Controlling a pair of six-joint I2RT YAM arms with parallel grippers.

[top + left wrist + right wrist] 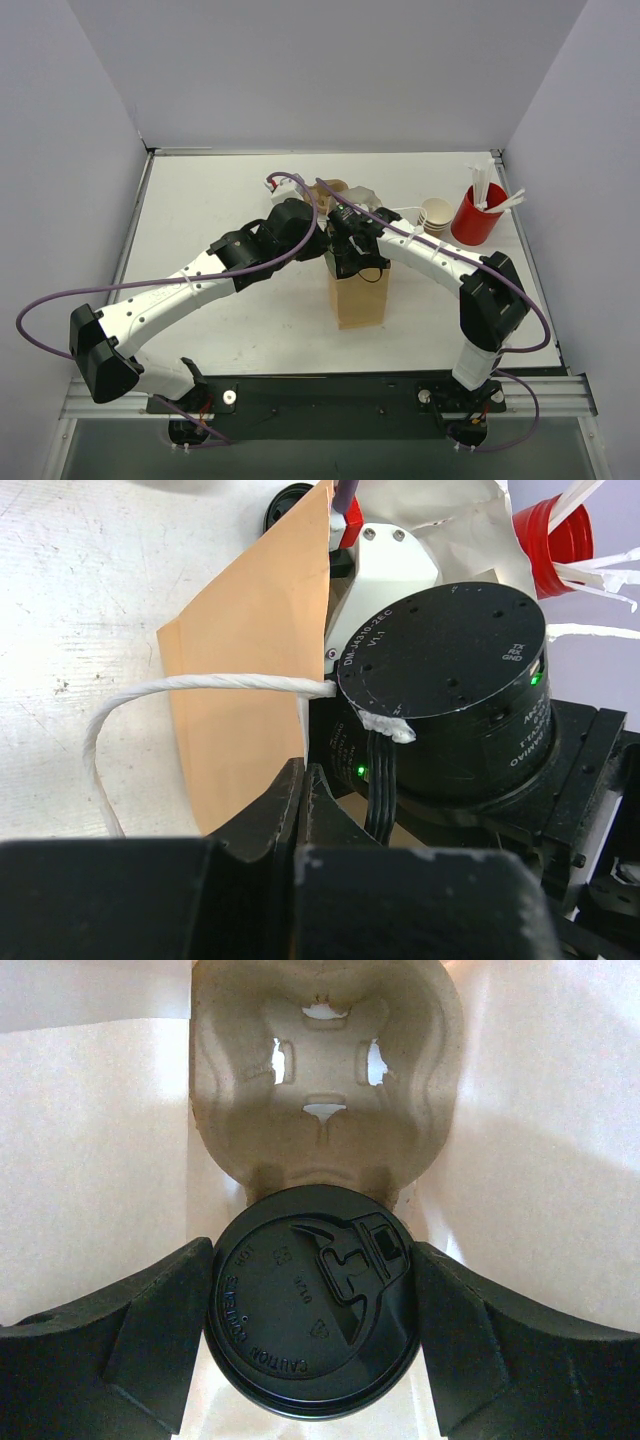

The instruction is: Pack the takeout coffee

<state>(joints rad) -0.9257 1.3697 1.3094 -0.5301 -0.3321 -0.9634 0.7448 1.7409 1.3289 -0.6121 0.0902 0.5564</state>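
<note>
The takeout coffee shows in the right wrist view as a round black lid (310,1305); its tan cup body is hidden beneath. My right gripper (312,1300) is shut on it, one finger (150,1330) on each side, inside a brown paper bag (357,295) with pale inner walls (90,1160). A pulp cup carrier (320,1110) lies at the bag's bottom, just beyond the cup. My left gripper (303,780) is shut on the bag's wall (240,680) beside its white twisted handle (180,685). Both grippers meet over the bag's top (340,245).
A stack of pale lidless cups (436,215) and a red cup with white sticks (477,215) stand at the back right. The bag's crumpled back wall shows its pale inner side. The right arm's black motor (450,670) is close in front of my left wrist.
</note>
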